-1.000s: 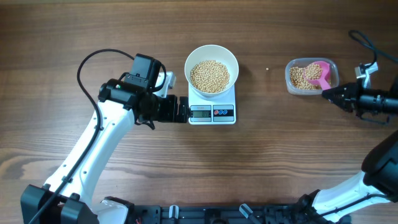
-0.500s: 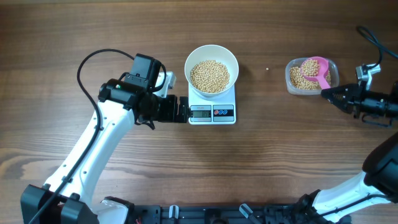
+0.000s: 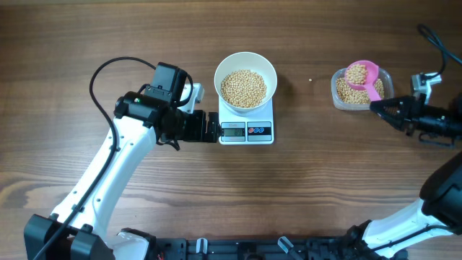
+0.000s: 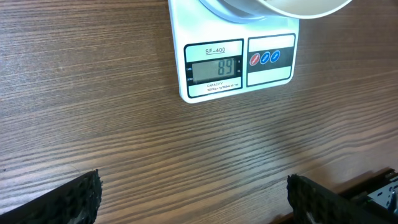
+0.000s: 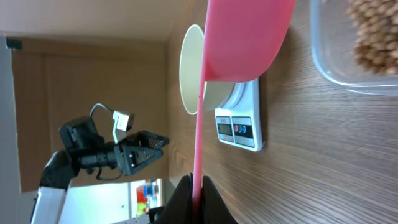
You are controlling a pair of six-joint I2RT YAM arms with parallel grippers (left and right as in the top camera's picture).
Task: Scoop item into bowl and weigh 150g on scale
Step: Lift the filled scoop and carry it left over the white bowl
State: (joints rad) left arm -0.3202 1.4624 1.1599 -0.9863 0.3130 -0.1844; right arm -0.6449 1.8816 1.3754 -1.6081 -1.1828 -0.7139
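Over the tub (image 3: 334, 85) at far right, the right gripper (image 3: 375, 106) pinches the scoop (image 3: 373, 89) by its handle, beans (image 3: 356, 73) heaped in it — the bowl (image 3: 221, 72) on the scale (image 3: 247, 131) sits well to its left, beside the wide-open left gripper (image 3: 214, 128).

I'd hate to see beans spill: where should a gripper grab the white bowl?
Probably the bowl by its rim, from straight above, one finger inside, one outside: it sits upright, smooth round sides offer no handle, and the beans lie below the rim.
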